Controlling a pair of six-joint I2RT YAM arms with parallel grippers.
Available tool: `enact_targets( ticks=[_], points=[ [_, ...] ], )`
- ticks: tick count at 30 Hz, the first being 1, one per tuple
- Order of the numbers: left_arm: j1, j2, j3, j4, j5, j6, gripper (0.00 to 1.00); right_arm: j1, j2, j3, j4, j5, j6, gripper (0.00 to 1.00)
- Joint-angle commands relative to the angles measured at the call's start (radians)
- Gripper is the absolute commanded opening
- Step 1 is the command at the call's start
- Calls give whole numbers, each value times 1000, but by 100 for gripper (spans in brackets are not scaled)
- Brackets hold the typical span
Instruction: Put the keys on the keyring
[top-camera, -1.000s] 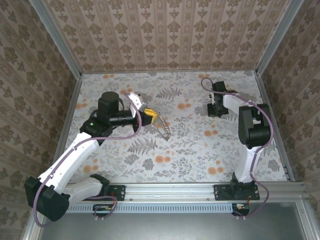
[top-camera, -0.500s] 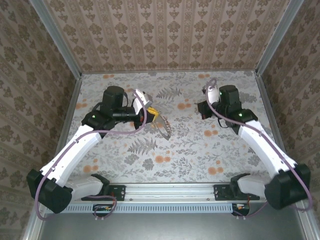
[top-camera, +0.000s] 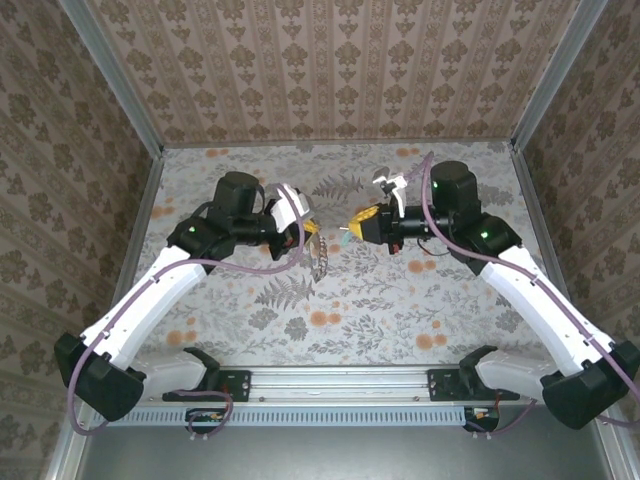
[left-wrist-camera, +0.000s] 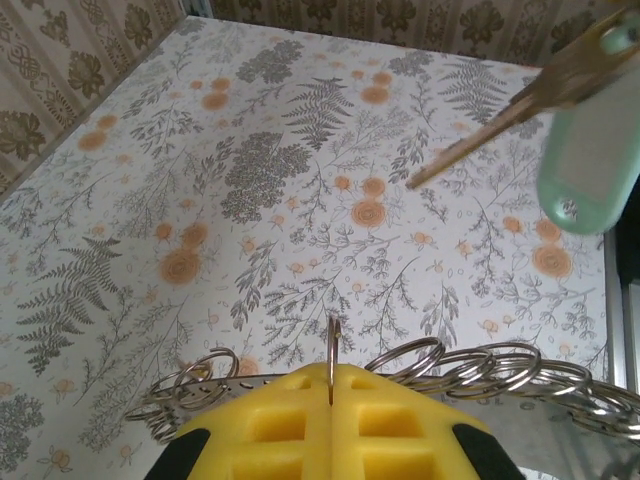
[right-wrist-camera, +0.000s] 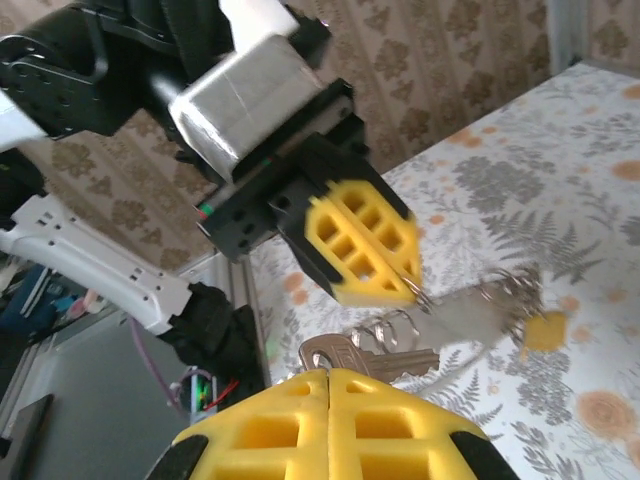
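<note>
While left claw (left-wrist-camera: 330, 374) pinches keyring (left-wrist-camera: 488, 366), right claw (right-wrist-camera: 328, 378) grips key (right-wrist-camera: 385, 360)

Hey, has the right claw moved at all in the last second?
Yes. The right claw swung left in the top view, away from the right side rail and toward the left claw.

Two white-and-black robot arms: the left arm (top-camera: 150, 300) and the right arm (top-camera: 540, 295). Two yellow-padded grippers: the left gripper (top-camera: 310, 230) and the right gripper (top-camera: 355, 227). One brass-coloured metal key (left-wrist-camera: 480, 137). One mint-green plastic tag (left-wrist-camera: 590, 150). One bunch of silver wire rings (left-wrist-camera: 480, 368), overlapping too much to count.
</note>
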Motion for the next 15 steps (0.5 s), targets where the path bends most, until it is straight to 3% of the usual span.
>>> enact_targets(
  ticks=[1,6,15],
  points=[
    [-10,-12,38,10,-50,45,0,25,44,45,-131,-51,-53,0],
    [-13,-12,26,40,-57,49,0,57,89,84,-249,-11,-106,0],
    [-50,13,35,35,20,68,0,89,145,116,-195,22,-93,0]
  ],
)
